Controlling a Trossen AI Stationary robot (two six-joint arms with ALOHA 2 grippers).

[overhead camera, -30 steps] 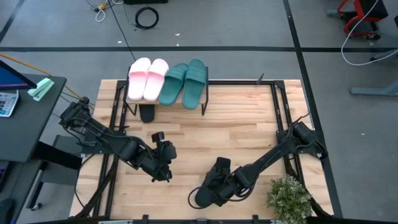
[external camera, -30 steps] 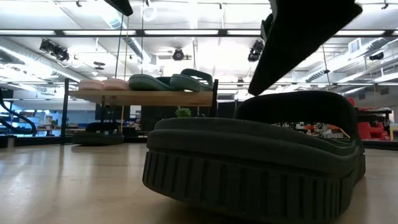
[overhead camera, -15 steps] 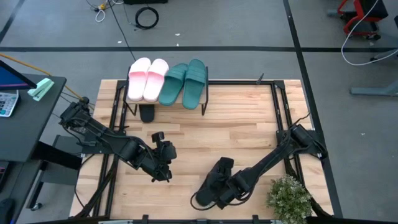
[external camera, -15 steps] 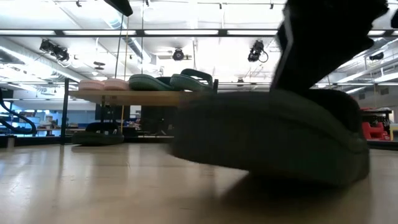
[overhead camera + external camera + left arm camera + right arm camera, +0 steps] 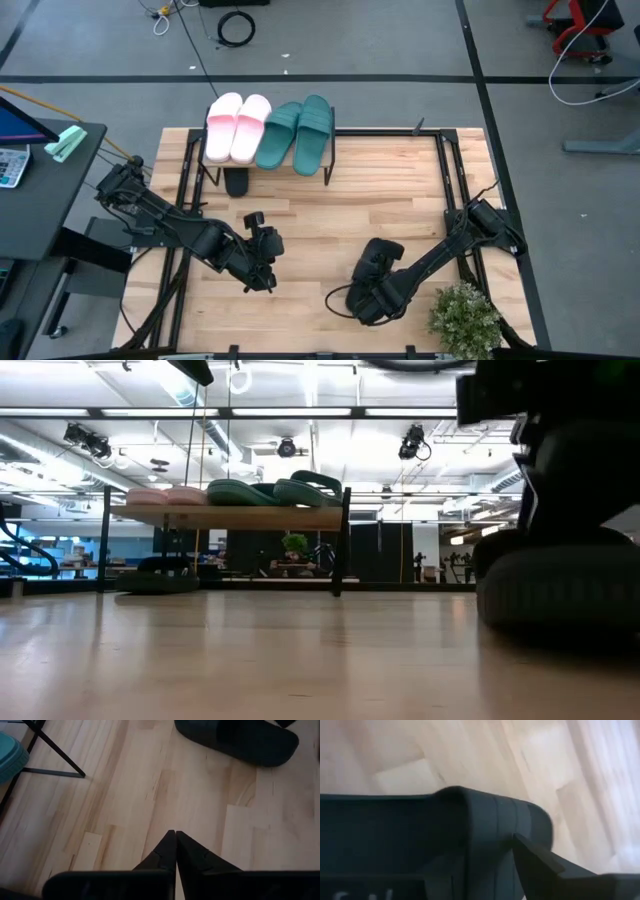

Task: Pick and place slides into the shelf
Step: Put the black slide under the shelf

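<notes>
Wooden table, light butcher-block planks, standing on a grey floor crossed by dark tape lines. Small green potted plant at the table's near right corner; dark side desk just left of the table, carrying a mint-green object at its far edge. Beyond the table's far side, a coiled black cable on the floor; farther right of it, a red-framed item with a white cable.

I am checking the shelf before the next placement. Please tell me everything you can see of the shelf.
The shelf is a small low rack with a light wooden plank top and thin black legs, standing at the table's far edge. On top lie two pale pink slides and two teal slides, side by side. Under it, on the tabletop, rests one black slide. No pincer touches it.
</notes>
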